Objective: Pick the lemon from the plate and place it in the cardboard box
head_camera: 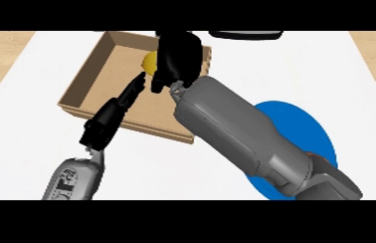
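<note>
A yellow lemon [149,61] shows partly under my right hand [176,58], whose fingers curl round it over the far part of the cardboard box [88,75]. The right forearm crosses from the lower right over the blue plate [308,130], which shows nothing on its visible part. My left hand [114,115] reaches over the box's near wall with straight fingers pointing up toward the lemon, holding nothing.
The box sits on a white counter with wooden strips at the far left and right edges. A dark object [246,34] lies at the top edge behind the box.
</note>
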{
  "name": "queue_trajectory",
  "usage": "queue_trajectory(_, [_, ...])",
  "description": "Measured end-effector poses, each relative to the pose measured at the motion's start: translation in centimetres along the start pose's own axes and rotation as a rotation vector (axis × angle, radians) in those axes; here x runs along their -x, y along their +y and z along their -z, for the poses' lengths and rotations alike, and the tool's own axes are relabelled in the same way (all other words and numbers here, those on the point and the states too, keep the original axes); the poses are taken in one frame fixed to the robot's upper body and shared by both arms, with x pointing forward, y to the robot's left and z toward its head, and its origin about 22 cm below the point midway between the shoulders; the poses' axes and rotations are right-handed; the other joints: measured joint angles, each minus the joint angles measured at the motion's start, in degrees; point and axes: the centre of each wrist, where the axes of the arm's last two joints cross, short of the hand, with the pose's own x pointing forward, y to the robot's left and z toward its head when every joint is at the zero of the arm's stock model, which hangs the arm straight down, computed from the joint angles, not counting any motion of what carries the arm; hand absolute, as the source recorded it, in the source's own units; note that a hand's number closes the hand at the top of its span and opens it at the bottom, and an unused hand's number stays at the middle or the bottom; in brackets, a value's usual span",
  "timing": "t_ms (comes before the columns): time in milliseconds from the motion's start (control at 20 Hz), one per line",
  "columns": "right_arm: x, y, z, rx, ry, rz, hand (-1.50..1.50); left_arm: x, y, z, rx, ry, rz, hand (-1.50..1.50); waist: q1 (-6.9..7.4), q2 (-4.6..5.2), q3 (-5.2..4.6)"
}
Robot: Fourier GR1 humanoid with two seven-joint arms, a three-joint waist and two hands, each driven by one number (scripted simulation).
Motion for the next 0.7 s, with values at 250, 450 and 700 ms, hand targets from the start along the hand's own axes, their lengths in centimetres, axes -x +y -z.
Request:
queue_trajectory(250, [2.2, 1.8, 0.6, -0.012, 0.002, 0.121, -1.5, 0.2, 0.3, -0.1, -0.003, -0.008, 0.002, 0.0, 0.01, 0.01, 0.02])
queue_trajectory(450, [2.9, 1.4, 0.9, 0.087, -0.019, 0.311, -1.5, -0.3, 0.2, 0.2, -0.009, -0.003, -0.001, 0.0, -0.3, -0.01, 0.08])
queue_trajectory(700, [3.9, 0.3, 0.8, 0.198, -0.03, 0.564, -1.5, 0.3, 0.2, -0.2, -0.02, 0.01, -0.008, 0.0, -1.23, -0.21, 0.12])
